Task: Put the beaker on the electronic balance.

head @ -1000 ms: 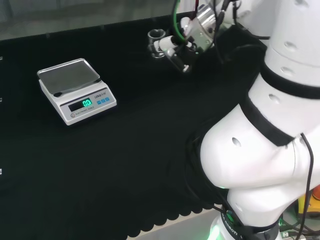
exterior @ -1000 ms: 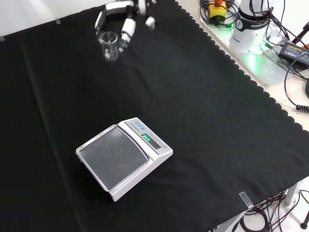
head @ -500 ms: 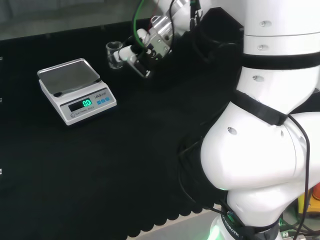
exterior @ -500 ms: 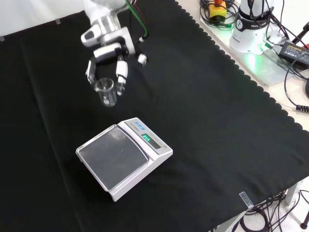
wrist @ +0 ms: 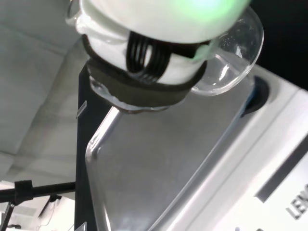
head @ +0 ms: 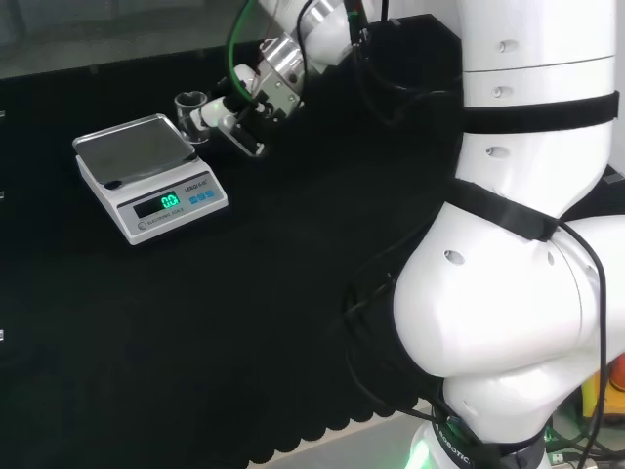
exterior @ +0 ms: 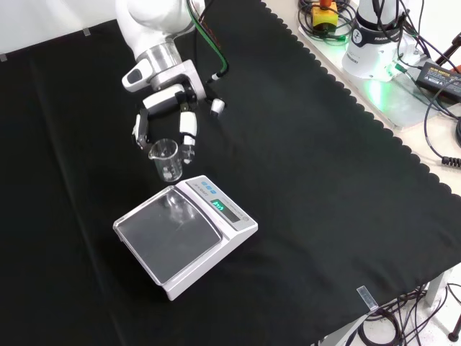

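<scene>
The hand [exterior: 167,108] [head: 244,103] is shut on a small clear glass beaker [exterior: 166,160] [head: 190,110], holding it upright in the air. In the front view the beaker hangs just above the far edge of the white electronic balance [exterior: 189,235], near its steel pan [exterior: 168,231]. In the head view the beaker sits at the right rim of the balance [head: 149,179], whose display glows green. The wrist view has a finger [wrist: 149,53] across the beaker [wrist: 231,57], with the pan [wrist: 163,163] close below.
Black cloth [exterior: 310,187] covers the bench, with a scalloped edge at the front view's right. Cables, a power brick and the arm's base [exterior: 378,36] lie beyond that edge. The arm's white links [head: 527,244] stand at the head view's right.
The hand has carried the beaker from the far part of the cloth toward the balance: leftward in the head view, downward in the front view. It now hangs at the pan's edge.
</scene>
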Motion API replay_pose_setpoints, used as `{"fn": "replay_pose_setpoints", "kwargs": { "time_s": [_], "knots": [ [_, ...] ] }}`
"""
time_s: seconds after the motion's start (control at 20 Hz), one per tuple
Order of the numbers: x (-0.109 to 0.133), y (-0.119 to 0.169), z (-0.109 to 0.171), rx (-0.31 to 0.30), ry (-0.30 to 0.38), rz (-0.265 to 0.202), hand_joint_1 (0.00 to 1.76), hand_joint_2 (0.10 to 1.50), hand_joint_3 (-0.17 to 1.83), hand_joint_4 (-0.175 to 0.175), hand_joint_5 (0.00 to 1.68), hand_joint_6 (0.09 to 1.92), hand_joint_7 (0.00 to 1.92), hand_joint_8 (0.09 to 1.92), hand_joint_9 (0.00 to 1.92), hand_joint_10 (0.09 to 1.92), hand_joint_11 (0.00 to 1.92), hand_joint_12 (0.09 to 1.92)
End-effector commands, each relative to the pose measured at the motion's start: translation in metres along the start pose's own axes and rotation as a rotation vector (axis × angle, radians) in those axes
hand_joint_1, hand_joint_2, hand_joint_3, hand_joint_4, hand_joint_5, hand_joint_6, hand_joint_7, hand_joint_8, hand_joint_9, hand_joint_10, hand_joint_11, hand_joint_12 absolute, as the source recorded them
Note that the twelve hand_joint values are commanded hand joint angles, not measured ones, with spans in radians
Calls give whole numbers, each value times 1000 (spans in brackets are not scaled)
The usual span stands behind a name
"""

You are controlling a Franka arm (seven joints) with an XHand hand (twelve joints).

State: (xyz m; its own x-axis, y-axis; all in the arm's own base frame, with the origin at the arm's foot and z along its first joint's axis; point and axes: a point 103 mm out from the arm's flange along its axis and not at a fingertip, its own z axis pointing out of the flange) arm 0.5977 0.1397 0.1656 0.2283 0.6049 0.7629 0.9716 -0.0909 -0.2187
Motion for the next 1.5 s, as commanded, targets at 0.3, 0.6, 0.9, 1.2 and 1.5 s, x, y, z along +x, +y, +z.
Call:
{"fn": "replay_pose_setpoints", "kwargs": {
  "time_s": [0.3, 0.6, 0.9, 1.2, 1.5],
  "knots": [
    [40, 25, 56, 38, -77, -5, 1289, 553, 893, -48, 1273, 903, 1221, 781, 921, 695, 540, 1357],
    [46, 39, 70, 72, -85, -16, 1289, 553, 894, -48, 1273, 904, 1221, 782, 921, 696, 540, 1358],
    [41, 45, 72, 84, -73, -9, 1289, 552, 895, -47, 1272, 905, 1221, 783, 921, 696, 541, 1358],
    [43, 48, 82, 102, -85, 2, 1289, 552, 895, -46, 1272, 905, 1220, 784, 921, 696, 541, 1358],
    [34, 48, 82, 102, -72, 13, 1289, 552, 896, -46, 1272, 906, 1220, 785, 921, 697, 541, 1359]
  ]
}}
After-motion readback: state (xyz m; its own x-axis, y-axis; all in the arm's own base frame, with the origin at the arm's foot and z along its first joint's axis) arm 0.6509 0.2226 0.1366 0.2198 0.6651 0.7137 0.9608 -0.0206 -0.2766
